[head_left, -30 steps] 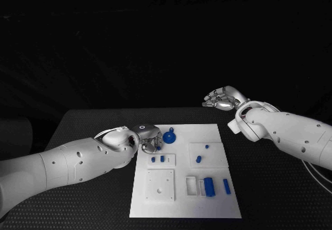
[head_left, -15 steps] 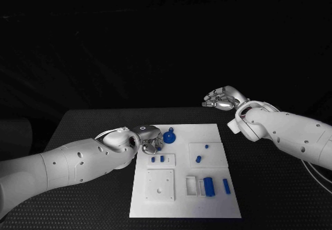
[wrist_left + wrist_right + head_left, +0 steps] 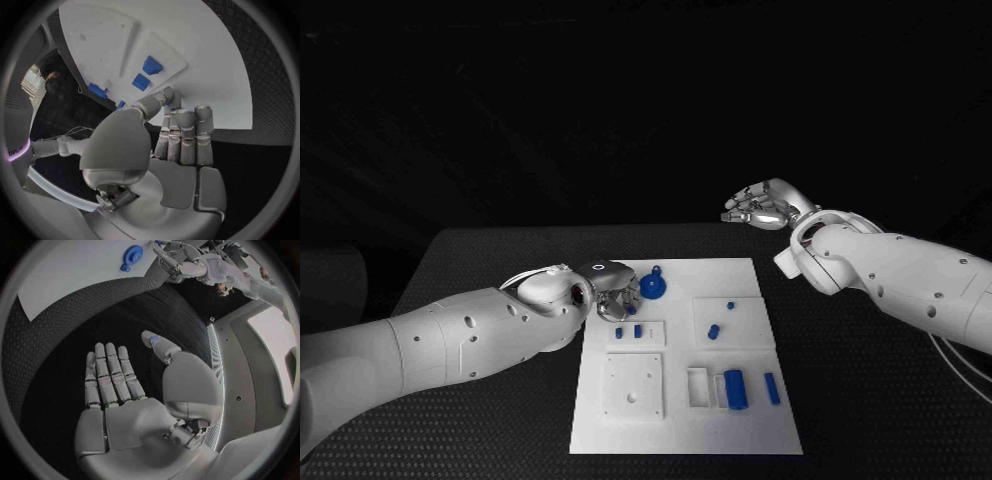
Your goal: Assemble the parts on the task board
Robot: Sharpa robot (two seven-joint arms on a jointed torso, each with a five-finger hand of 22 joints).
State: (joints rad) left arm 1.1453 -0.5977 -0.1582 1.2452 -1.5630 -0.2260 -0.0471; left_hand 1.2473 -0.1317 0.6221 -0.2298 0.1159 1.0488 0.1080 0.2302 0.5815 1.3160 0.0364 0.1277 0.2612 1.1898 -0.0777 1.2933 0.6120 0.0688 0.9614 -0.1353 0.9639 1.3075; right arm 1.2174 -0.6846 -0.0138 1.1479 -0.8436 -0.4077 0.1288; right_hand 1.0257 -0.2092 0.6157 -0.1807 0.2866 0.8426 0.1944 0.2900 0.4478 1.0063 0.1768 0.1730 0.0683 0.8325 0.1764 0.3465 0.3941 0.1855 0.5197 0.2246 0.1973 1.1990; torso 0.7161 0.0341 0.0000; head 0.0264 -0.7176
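The white task board (image 3: 733, 425) lies in the middle of the table. A round blue part (image 3: 653, 288) sits near its far edge. Two small blue pieces (image 3: 627, 331) stand on a raised plate, and the left wrist view shows them as well (image 3: 147, 72). My left hand (image 3: 610, 290) hovers at the board's far left corner beside the round part, its curled fingers (image 3: 184, 132) holding nothing. My right hand (image 3: 762, 205) is raised beyond the table's far edge, spread flat and empty (image 3: 119, 390). The round part (image 3: 132, 253) appears far off in the right wrist view.
More blue pieces lie on the board: a short one (image 3: 714, 331), a block (image 3: 734, 385) in a white frame and a thin bar (image 3: 772, 388). A white square plate with holes (image 3: 633, 385) sits at the near left. Black table (image 3: 473, 260) surrounds the board.
The left arm has shifted very slightly at the board's far left corner. The right hand and the parts have stayed where they were.
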